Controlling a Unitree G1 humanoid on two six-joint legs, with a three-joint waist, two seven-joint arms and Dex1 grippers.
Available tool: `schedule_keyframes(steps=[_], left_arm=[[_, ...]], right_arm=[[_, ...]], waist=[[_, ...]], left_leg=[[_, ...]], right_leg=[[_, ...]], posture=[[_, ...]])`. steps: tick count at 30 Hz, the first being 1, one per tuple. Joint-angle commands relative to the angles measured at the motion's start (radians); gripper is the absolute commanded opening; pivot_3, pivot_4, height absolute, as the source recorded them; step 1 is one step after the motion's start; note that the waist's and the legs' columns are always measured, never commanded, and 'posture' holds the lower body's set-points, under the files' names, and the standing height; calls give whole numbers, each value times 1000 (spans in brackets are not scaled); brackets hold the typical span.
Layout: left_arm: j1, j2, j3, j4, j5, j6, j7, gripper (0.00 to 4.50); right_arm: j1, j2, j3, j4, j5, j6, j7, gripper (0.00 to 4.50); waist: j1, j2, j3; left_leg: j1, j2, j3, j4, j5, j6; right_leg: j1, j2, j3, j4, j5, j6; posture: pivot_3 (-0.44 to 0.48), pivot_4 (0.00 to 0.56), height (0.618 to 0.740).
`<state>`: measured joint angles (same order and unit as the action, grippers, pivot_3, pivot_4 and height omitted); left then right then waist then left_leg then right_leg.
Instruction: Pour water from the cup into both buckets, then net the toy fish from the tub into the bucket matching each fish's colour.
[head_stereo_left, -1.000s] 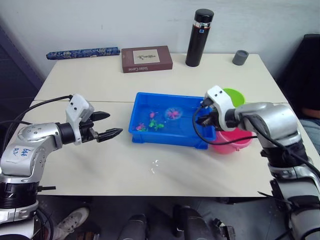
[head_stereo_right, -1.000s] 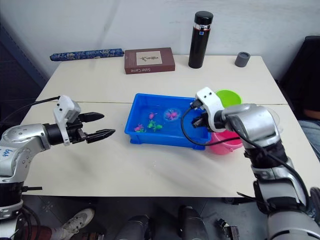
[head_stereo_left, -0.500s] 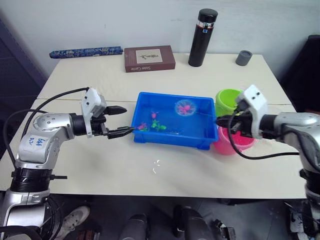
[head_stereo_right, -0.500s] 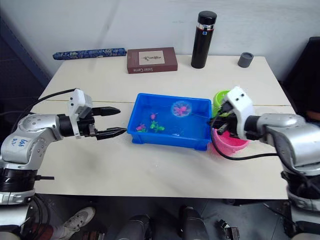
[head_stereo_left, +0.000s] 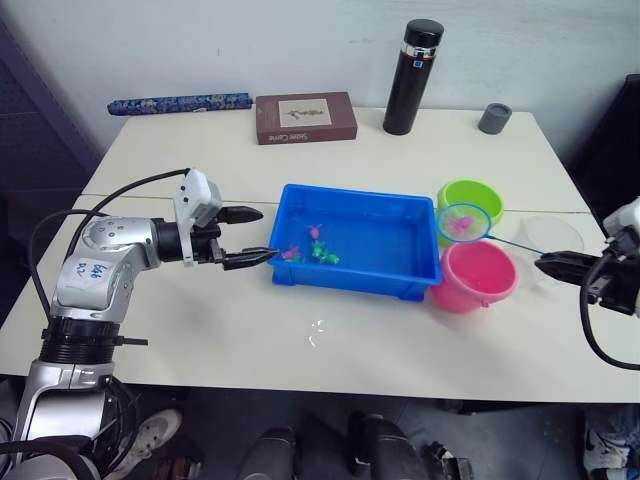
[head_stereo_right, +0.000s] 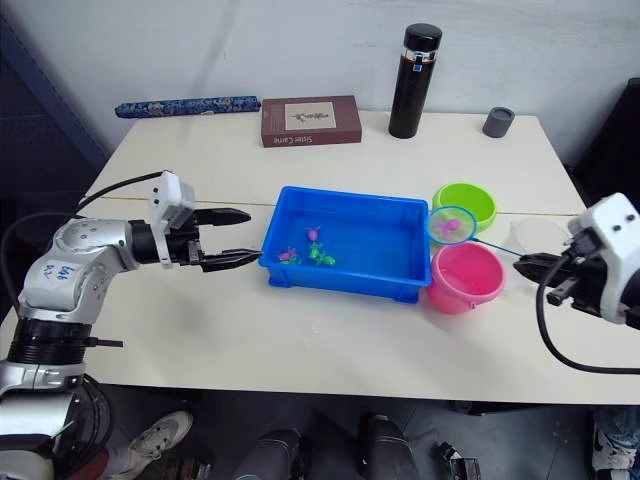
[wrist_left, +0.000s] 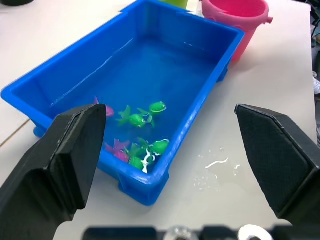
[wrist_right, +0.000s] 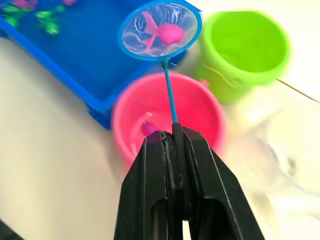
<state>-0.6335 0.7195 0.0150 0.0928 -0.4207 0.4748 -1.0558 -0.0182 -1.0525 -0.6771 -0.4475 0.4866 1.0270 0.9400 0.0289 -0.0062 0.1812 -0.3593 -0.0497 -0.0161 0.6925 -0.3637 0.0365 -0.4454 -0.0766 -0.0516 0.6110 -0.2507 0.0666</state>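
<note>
The blue tub (head_stereo_left: 350, 285) lies mid-table with small green and pink toy fish (head_stereo_left: 318, 254) at its left end. My right gripper (head_stereo_left: 562, 266) is shut on the thin handle of the net (head_stereo_left: 463, 222). The hoop holds a pink fish (wrist_right: 169, 34) and hangs above the gap between the green bucket (head_stereo_left: 472, 197) and the pink bucket (head_stereo_left: 478, 276). A small pink fish (wrist_right: 147, 128) lies inside the pink bucket. The clear cup (head_stereo_left: 553, 238) stands right of the buckets. My left gripper (head_stereo_left: 268, 233) is open at the tub's left end, its fingers (wrist_left: 75, 145) empty.
A black thermos (head_stereo_left: 413, 78), a small grey cup (head_stereo_left: 494, 118), a brown book (head_stereo_left: 306, 117) and a blue patterned roll (head_stereo_left: 180, 103) line the far edge. A small water spill (head_stereo_left: 318, 328) lies on the table in front of the tub.
My right arm drew back to the right, carrying the net with a pink fish out of the tub to above the buckets. My left gripper moved right, up to the tub's left end.
</note>
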Motion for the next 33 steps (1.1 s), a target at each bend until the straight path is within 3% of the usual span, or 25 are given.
schedule_keyframes(steps=[1,14,18,33], left_arm=[[-31,3,-1,17,14,-27,-22,4447],[-70,-29,-23,93,43,-65,-58,4447],[-85,-39,-30,115,50,-72,-67,4447],[-118,-63,-31,155,75,-90,-94,4447]], right_arm=[[102,14,-109,-60,-61,-93,2,0],[358,77,-57,-155,-359,-493,-96,0],[465,84,-8,-136,-555,-705,-155,0],[442,82,12,-16,-877,-1125,-326,0]], waist=[[0,0,0],[-1,0,0],[-1,0,0],[-4,0,0]], left_leg=[[0,0,0,0,0,0],[3,0,2,0,0,-1],[3,0,2,0,0,-1],[3,-1,3,2,1,-1]], right_leg=[[0,0,0,0,0,0],[1,1,2,0,0,0],[1,1,2,0,0,0],[1,2,3,1,0,0]], posture=[[0,150,739],[0,150,739],[0,150,739],[0,150,739]])
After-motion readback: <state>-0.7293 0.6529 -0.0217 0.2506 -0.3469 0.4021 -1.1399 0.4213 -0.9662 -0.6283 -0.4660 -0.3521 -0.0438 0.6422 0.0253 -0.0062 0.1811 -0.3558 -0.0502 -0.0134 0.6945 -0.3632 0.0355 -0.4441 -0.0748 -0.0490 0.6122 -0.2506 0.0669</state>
